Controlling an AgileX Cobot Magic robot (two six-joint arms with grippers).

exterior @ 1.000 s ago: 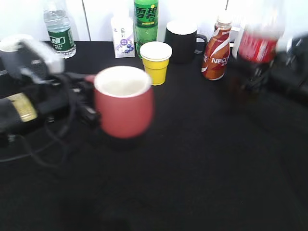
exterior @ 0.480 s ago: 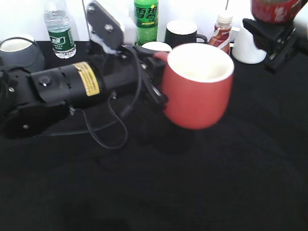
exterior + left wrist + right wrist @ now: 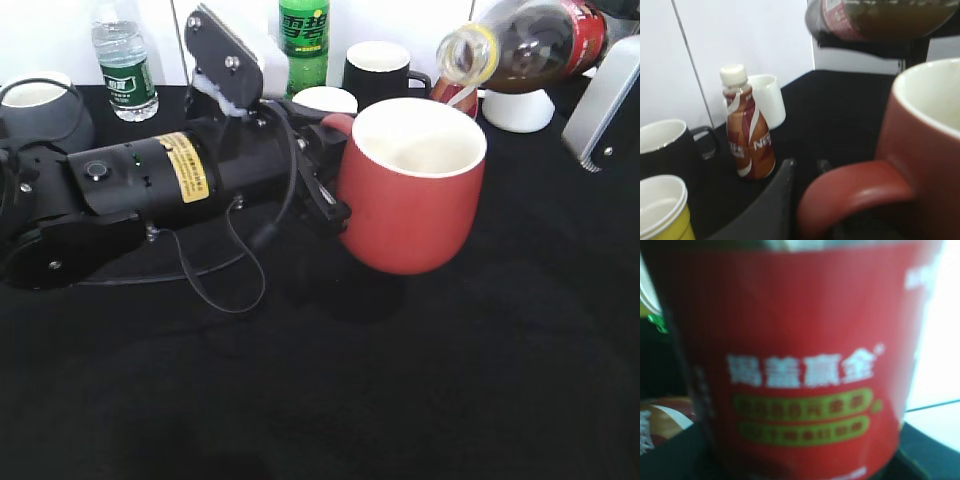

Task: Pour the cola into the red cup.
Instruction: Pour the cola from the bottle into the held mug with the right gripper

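Note:
My left gripper [image 3: 325,175] is shut on the loop handle of the red cup [image 3: 412,190] and holds the cup upright above the black table; the handle fills the lower left wrist view [image 3: 850,192]. The cola bottle [image 3: 535,40] is tipped nearly level above the cup's right rim, its open yellowish mouth [image 3: 462,52] pointing left and down at the cup. No stream shows. My right gripper is shut on the bottle; the red label [image 3: 790,365] fills the right wrist view and hides the jaws. The bottle also shows at the top of the left wrist view [image 3: 880,20].
Behind stand a green soda bottle [image 3: 303,40], a water bottle [image 3: 123,65], a black mug [image 3: 378,70], a yellow cup [image 3: 660,212], a Nescafe bottle [image 3: 747,132], a white cup [image 3: 520,105] and a grey mug [image 3: 40,110]. The left arm [image 3: 120,200] lies across the left table.
The cola bottle has gone up and tipped over, so its mouth now hangs at the cup's rim. The red cup has barely moved since half a second ago.

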